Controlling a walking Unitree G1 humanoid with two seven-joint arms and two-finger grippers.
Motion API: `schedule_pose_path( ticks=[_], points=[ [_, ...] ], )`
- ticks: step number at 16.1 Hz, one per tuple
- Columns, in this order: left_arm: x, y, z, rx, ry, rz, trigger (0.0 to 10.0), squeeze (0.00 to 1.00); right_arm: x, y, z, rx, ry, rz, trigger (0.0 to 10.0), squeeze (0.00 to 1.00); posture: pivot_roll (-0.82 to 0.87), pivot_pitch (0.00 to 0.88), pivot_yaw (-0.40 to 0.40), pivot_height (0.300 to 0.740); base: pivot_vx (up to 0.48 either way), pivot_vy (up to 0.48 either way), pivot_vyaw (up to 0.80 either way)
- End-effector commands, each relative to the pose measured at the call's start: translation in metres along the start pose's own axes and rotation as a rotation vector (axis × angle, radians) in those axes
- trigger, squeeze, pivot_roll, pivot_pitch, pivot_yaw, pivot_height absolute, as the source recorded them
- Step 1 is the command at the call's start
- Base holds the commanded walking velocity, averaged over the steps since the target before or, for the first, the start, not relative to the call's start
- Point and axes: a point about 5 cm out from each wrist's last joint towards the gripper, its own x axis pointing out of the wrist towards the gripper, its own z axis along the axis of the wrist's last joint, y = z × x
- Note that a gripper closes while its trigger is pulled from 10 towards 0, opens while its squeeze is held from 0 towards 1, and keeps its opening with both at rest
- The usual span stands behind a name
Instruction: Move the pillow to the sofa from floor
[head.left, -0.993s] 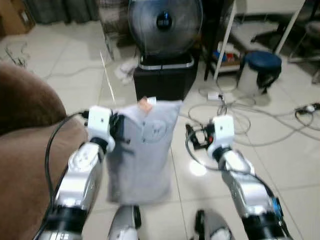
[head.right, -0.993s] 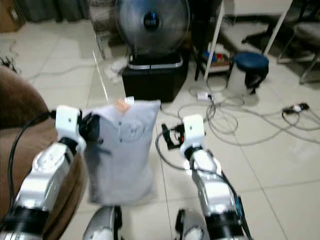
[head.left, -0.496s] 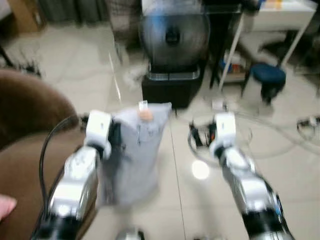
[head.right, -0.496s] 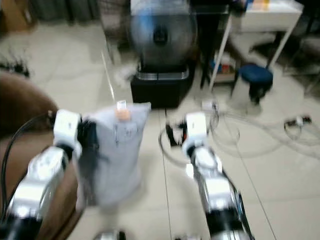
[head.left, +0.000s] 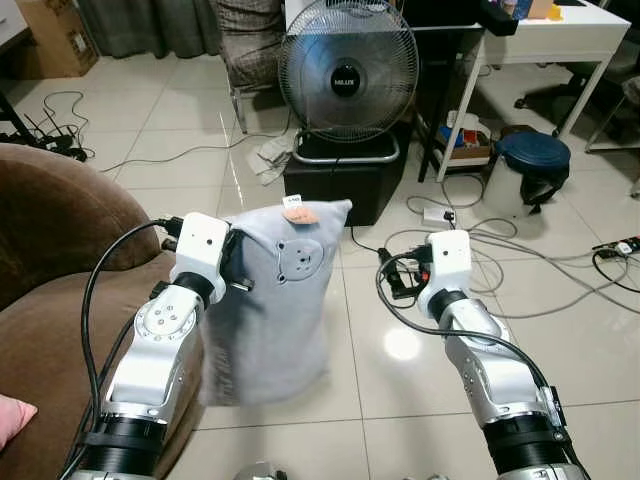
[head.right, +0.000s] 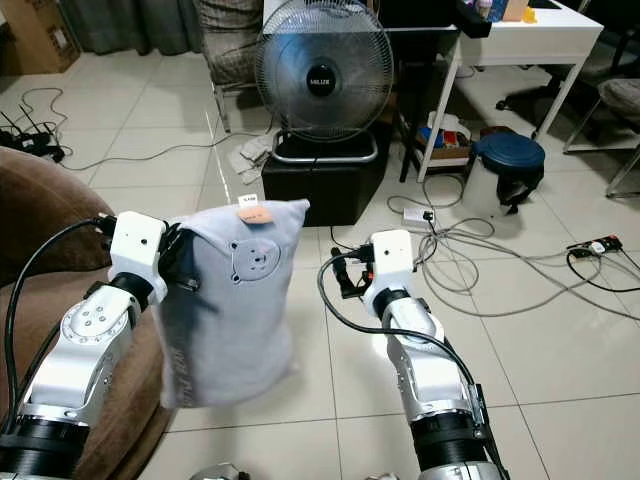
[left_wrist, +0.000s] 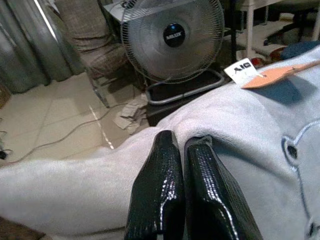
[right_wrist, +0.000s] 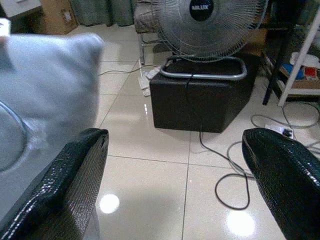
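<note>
pillow held up beside the sofa

the pillow (head.left: 270, 300) hangs tall, pinched at its top edge by the closed left gripper (left_wrist: 182, 165) — the sofa (head.left: 50, 290) lies just left of it; the right gripper (right_wrist: 175, 165) is wide open, empty.

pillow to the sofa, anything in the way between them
Nothing visible. The grey pillow hangs off the floor, pinched in the left gripper, and the brown sofa lies right beside it on the robot's left. The left arm is alongside it, not blocking.
</note>
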Motion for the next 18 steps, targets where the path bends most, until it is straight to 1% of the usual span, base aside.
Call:
schedule_pose_path(
  ticks=[1, 2, 3, 4, 7, 10, 13, 16, 18],
  points=[
    [0.002, 0.005, 0.02, 0.039, -0.091, 0.027, 10.0, 0.0, 0.004, -0.003, 0.002, 0.015, 0.01, -0.023, 10.0, 0.0, 0.08, 0.0, 0.011, 0.74, 0.0, 0.0, 0.0],
    [0.002, 0.005, 0.02, 0.048, -0.092, 0.029, 10.0, 0.0, 0.004, -0.005, 0.001, -0.028, 0.023, -0.02, 10.0, 0.0, 0.08, 0.0, 0.011, 0.74, 0.0, 0.0, 0.0],
    [0.002, 0.005, 0.021, 0.049, -0.094, 0.032, 10.0, 0.0, 0.005, -0.004, 0.002, -0.062, 0.021, -0.012, 10.0, 0.0, 0.08, 0.0, 0.012, 0.74, 0.0, 0.0, 0.8],
    [0.002, 0.005, 0.022, 0.046, -0.099, 0.033, 10.0, 0.0, 0.005, -0.004, 0.002, -0.071, 0.017, -0.007, 10.0, 0.0, 0.08, 0.0, 0.012, 0.74, 0.0, 0.0, 0.8],
    [0.006, 0.007, 0.029, 0.07, -0.119, 0.05, 10.0, 0.0, 0.005, -0.001, 0.0, -0.049, 0.017, 0.004, 10.0, 0.0, 0.08, 0.0, 0.018, 0.74, 0.0, 0.0, 0.8],
    [0.008, 0.005, 0.035, 0.075, -0.147, 0.034, 10.0, 0.0, 0.004, 0.002, -0.002, -0.046, 0.017, 0.03, 10.0, 0.0, 0.07, 0.0, 0.024, 0.74, 0.0, 0.0, 0.8],
    [0.009, 0.003, 0.04, 0.106, -0.158, 0.016, 10.0, 0.0, 0.004, 0.006, -0.004, -0.041, 0.022, 0.06, 10.0, 0.0, 0.07, 0.0, 0.025, 0.74, 0.351, 0.0, 0.8],
    [0.01, 0.005, 0.039, 0.117, -0.149, 0.025, 10.0, 0.0, 0.005, 0.007, -0.004, -0.038, 0.024, 0.064, 10.0, 0.0, 0.07, 0.0, 0.025, 0.74, 0.398, 0.0, 0.8],
    [0.011, 0.006, 0.039, 0.118, -0.148, 0.026, 10.0, 0.0, 0.006, 0.006, -0.005, -0.012, 0.021, 0.049, 10.0, 0.0, 0.07, 0.0, 0.024, 0.74, 0.399, 0.0, 0.8]
  ],
)
